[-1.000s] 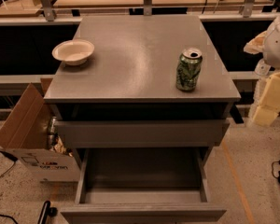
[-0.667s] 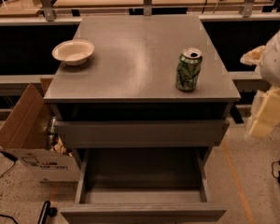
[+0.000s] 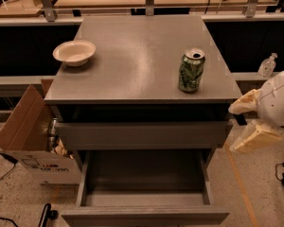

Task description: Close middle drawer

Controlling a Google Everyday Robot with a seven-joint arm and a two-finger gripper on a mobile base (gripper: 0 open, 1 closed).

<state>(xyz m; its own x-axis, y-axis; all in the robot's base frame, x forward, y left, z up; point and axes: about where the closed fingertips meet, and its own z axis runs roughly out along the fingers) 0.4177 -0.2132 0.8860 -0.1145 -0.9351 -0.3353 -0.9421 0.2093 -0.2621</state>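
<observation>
Hovering right of cabinet (image 3: 142, 56), gripper (image 3: 235, 128) shows jaws spread wide; middle drawer (image 3: 144, 178) stands open; can (image 3: 191, 71) label unreadable.

My gripper (image 3: 242, 122) hangs at the right edge of the view, beside the front right corner of the cabinet (image 3: 142, 41) and apart from it. Its two cream fingers are spread with a gap between them. The middle drawer (image 3: 144, 216) stands pulled far out, its shallow grey inside showing. The upper drawer (image 3: 142, 135) shows its flat front just above it. On top sit a white bowl (image 3: 74, 52) at the left and a green can (image 3: 191, 70) upright at the right. A cardboard box (image 3: 23, 131) stands on the floor left of the cabinet.
</observation>
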